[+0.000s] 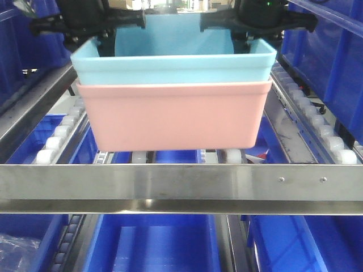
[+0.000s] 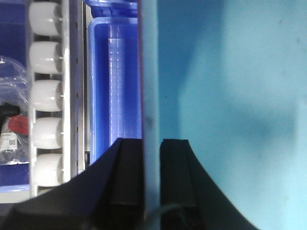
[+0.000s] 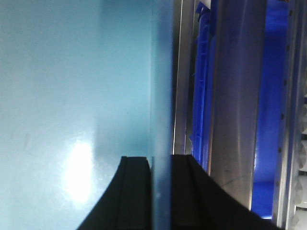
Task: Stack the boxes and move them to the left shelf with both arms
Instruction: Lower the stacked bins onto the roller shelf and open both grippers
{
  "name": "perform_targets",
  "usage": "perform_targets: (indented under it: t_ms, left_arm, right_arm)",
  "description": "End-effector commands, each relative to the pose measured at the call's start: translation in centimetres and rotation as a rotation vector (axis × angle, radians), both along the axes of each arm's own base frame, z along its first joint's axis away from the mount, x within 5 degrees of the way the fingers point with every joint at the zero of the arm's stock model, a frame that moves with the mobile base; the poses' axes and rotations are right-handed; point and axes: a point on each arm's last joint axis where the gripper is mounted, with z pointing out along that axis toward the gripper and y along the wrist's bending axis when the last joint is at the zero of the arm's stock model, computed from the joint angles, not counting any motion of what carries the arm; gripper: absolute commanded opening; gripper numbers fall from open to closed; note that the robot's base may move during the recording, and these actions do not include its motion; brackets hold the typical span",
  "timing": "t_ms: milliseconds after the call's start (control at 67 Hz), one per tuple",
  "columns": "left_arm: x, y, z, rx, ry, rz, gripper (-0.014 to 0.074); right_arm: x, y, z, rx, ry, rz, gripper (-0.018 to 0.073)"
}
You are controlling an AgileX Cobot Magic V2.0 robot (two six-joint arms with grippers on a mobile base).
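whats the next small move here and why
Probably lower the stack straight down. The blue tub sits nested in the pink tub, with the left claw and right claw each clamped over a side wall, and the pink base seems to hang just above the white rollers behind the front bar.

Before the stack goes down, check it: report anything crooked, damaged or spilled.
Nothing stands out. The light blue box sits nested squarely in the pink box, rims level. The left claw and right claw each pinch a side wall. No cracks or spills show.
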Motion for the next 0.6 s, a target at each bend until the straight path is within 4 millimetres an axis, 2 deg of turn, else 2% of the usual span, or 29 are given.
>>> perform_targets:
  t_ms: [0,179,239,299,328,433,493,582]
  left_arm:
    - [-0.3,0.2,4.9,-0.088,-0.18,-0.012,-0.0004]
    - [-0.1,0.2,4.6,-0.086,-0.179,-0.015,0.0004]
    - [-0.1,0.2,4.7,-0.085,-0.181,-0.017,0.003]
    - [-0.1,0.1,4.7,-0.068,-0.199,-0.047,0.0094]
    - [0.0,0.1,4.8,-0.056,-0.208,-0.067,0.0143]
    - [0.0,0.1,5.4,-0.044,-0.233,-0.092,0.0382]
    - [0.0,0.1,5.7,-0.05,-0.242,-0.092,0.047]
    - [0.1,0.1,6.2,-0.054,-0.251,-0.089,0.0501]
  right_arm:
    - [-0.1,-0.7,4.9,0.023,-0.194,0.022,0.0056]
    - [0.1,-0.7,4.4,0.017,-0.179,0.021,0.0062]
    - [0.1,-0.6,4.2,0.014,-0.172,0.02,0.0097]
    - [0.1,-0.7,4.0,0.007,-0.158,0.018,0.0179]
    - [0.1,-0.7,3.9,0.004,-0.151,0.017,0.0253]
    - [0.1,-0.7,3.9,0.005,-0.154,0.016,0.0483]
    - [0.1,-0.7,4.0,0.008,-0.161,0.017,0.0579]
    - [-0.1,-0.8,4.5,0.008,-0.16,0.013,0.0617]
